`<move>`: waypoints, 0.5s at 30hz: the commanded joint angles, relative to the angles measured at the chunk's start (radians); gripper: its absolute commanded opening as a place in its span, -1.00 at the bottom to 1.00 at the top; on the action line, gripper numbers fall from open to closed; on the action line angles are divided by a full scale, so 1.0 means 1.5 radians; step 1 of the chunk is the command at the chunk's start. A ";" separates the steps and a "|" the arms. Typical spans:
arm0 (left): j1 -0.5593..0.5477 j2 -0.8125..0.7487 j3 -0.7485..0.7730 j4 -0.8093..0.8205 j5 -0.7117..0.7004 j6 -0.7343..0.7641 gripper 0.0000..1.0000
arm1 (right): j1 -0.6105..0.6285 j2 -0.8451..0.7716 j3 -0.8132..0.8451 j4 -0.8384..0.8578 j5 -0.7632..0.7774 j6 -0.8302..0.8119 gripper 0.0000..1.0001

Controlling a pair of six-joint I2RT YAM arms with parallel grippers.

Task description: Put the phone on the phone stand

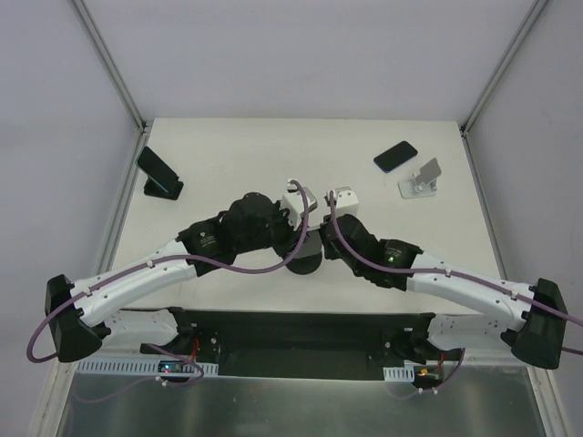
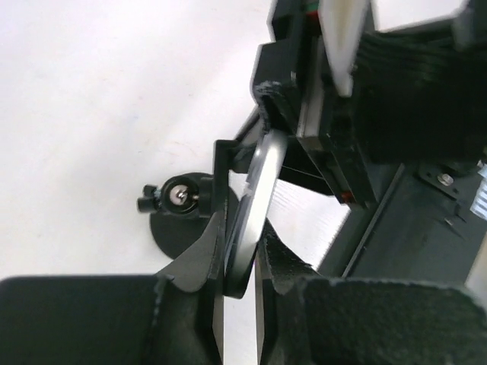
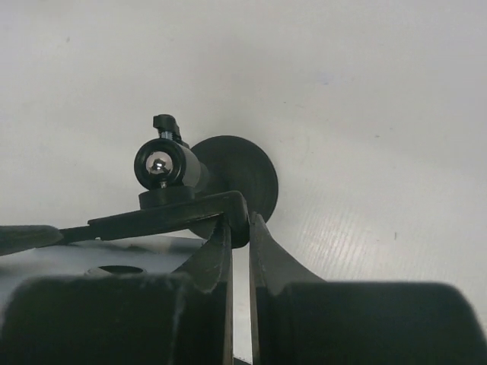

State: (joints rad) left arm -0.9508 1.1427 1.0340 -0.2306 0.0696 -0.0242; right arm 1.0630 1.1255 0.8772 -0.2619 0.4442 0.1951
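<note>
Left gripper (image 2: 242, 251) is clamped hard across one end of a slim dark holder, one pad on each flat face, the holder standing on edge between them. Right gripper (image 3: 237, 228) has its fingers nearly together and, from what I can see, is pinched on the other end of that same holder, so both arms have hold of it.

The grippers are at the small black phone stand with a round disc base and a knobbed upright post (image 3: 232, 171). Whether the holder joins or touches the post, I can't tell.

I'd judge the phone stiff and fairly light, but its faces are smooth, so it's slippery and easy to crack. The flat faces near the middle are the best hold, as an end grip lets it swing. The stand looks light too, and a nudge on the post could skid or tip it.

The stand sits on the white table (image 1: 237, 155). Well off to one side of it another black holder carries a handset (image 1: 160, 173). Well off to the other side are a silver holder (image 1: 421, 178) and a loose dark handset (image 1: 394, 156).
</note>
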 commanded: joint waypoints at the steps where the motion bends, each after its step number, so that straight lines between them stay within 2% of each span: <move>1: -0.011 0.057 0.002 0.018 -0.513 -0.089 -1.00 | 0.104 0.005 0.089 0.001 0.240 0.125 -0.99; 2: -0.022 0.067 0.007 0.018 -0.554 -0.094 -1.00 | 0.137 0.007 0.093 -0.001 0.295 0.147 -0.99; 4: -0.031 0.102 0.027 0.018 -0.594 -0.118 -1.00 | 0.169 0.017 0.106 -0.002 0.334 0.157 -0.99; 6: -0.033 0.124 0.038 0.019 -0.591 -0.139 -1.00 | 0.197 0.027 0.117 0.000 0.357 0.167 -0.99; 9: -0.038 0.135 0.043 0.019 -0.573 -0.166 -1.00 | 0.212 0.014 0.111 0.011 0.350 0.172 -0.99; 10: -0.040 0.134 0.042 0.019 -0.567 -0.166 -1.00 | 0.211 -0.002 0.090 0.074 0.332 0.149 -0.99; 11: -0.040 0.131 0.040 0.020 -0.552 -0.165 -1.00 | 0.211 -0.020 0.064 0.123 0.279 0.114 -0.89; 12: -0.040 0.122 0.033 0.021 -0.544 -0.163 -1.00 | 0.211 -0.055 0.019 0.157 0.256 0.073 -0.49; 13: -0.040 0.116 0.027 0.030 -0.538 -0.153 -1.00 | 0.209 -0.069 0.005 0.202 0.229 0.040 0.23; 15: -0.037 0.088 0.005 0.037 -0.516 -0.146 -1.00 | 0.210 -0.108 -0.013 0.216 0.164 -0.017 0.70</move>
State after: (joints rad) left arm -1.0355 1.3220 1.0988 -0.1287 -0.5331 -0.2710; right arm 1.3792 1.1057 0.9001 -0.1650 0.8570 0.3210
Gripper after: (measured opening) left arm 0.095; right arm 0.604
